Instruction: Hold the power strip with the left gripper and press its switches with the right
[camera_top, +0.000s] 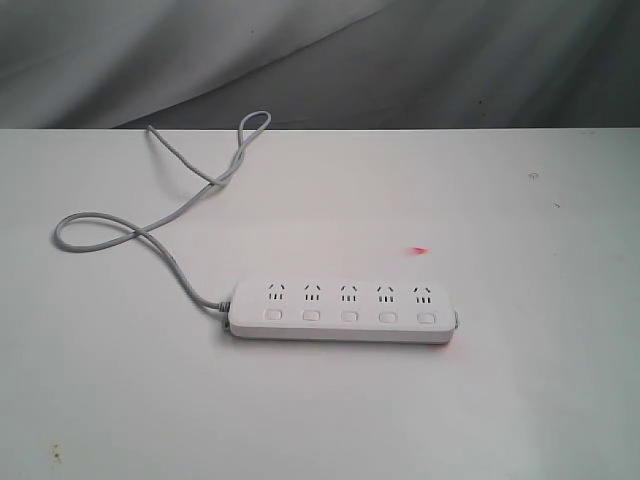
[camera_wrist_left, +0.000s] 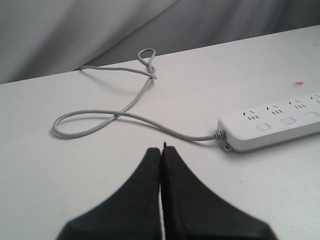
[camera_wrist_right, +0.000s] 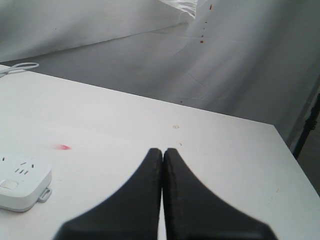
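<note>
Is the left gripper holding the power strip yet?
No, the left gripper is shut on nothing, and the power strip lies well clear of it.

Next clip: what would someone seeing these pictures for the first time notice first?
The white power strip lies flat on the white table, five switches in a row beneath its sockets. Its grey cord loops away toward the far left edge in the exterior view, and a small red mark sits just beyond the strip's right end. The left end effector and right end effector are both shut, holding nothing, apart from the strip.
</note>
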